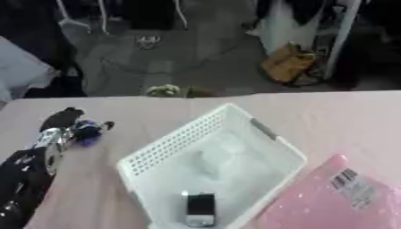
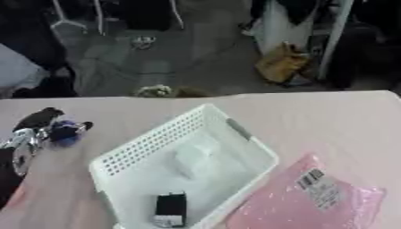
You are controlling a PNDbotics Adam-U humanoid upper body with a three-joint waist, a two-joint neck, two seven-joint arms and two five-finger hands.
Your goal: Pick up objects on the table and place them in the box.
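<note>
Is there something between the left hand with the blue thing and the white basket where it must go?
Nothing visible is in the way. The left hand is curled on a small blue thing left of the white basket; only bare table lies between. The basket is open on top, holding a black item and something white.

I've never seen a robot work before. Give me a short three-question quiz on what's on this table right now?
1. True or false: the white basket is empty.
2. What lies on the table right of the basket?
A. a pink bag
B. a green bottle
C. a red cup
3. Which robot hand is in view, and what colour is the small thing it holds?

Key:
1. False: a small black item and a pale lump lie inside.
2. A, the pink bag with a label.
3. The left; blue-purple thing.
</note>
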